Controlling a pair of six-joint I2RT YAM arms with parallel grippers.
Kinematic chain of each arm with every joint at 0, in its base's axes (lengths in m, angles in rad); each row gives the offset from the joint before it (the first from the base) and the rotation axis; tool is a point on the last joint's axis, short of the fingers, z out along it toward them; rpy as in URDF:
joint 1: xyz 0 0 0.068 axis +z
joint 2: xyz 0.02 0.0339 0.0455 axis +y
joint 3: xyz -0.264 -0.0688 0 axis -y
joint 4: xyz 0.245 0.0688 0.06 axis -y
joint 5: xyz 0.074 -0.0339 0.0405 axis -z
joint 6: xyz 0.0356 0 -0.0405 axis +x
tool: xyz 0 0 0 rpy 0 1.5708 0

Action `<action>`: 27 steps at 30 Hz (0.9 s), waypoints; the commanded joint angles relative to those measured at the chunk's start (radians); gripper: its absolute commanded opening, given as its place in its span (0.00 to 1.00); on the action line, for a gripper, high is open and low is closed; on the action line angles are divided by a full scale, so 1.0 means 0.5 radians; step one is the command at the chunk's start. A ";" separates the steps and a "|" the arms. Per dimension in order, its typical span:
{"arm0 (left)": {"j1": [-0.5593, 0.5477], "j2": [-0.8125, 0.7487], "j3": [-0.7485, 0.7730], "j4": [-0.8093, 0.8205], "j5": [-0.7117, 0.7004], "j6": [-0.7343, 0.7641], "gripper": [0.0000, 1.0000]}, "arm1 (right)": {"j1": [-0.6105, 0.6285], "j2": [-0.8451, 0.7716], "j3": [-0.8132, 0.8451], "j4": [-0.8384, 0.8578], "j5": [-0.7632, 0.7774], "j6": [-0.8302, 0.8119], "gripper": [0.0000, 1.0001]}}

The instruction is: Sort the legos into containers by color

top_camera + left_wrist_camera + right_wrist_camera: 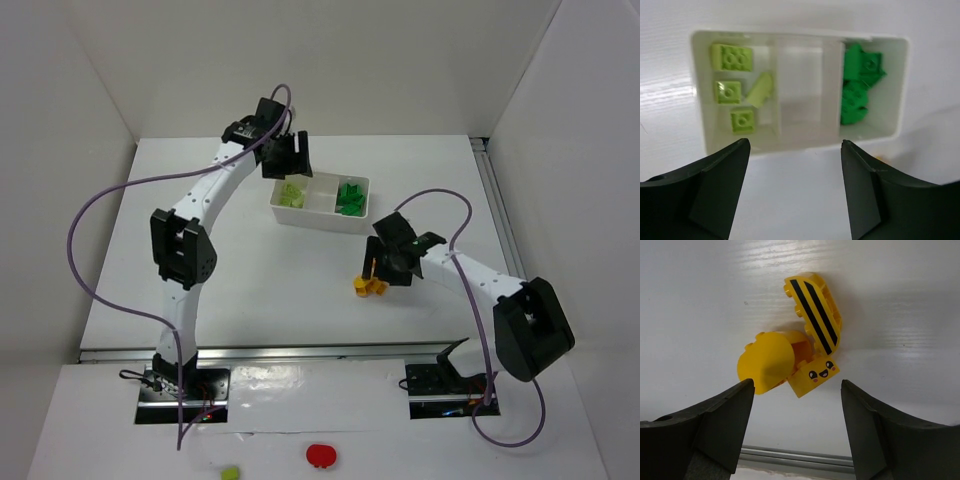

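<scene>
Left gripper (794,150) hangs just over the near wall of the tray (318,218), jaws wide apart, nothing between them. Below it, four lime legos (732,56) lie in the left compartment, a heap of dark green legos (857,85) sits in the right one, and the middle compartment (800,85) shows bare white floor. Over to the right gripper (796,385): also spread wide, gripping nothing, poised above three yellow legos (790,360) bunched together on the table (700,300), nearer the arms than the tray. That's a striped curved piece, a rounded one and a smiley-faced brick. Its fingers flank the bunch; touching or not, I can't tell.
</scene>
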 commanded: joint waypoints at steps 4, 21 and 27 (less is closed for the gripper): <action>-0.238 -0.397 -0.236 0.047 0.028 0.093 0.82 | -0.089 0.058 0.114 0.067 0.259 -0.056 0.73; -0.361 -0.443 -0.243 -0.011 -0.220 0.151 0.81 | -0.129 0.425 0.339 0.220 0.330 -0.244 0.34; -0.336 -0.443 -0.261 -0.011 -0.218 0.169 0.81 | -0.129 0.112 0.434 0.155 0.529 -0.268 0.23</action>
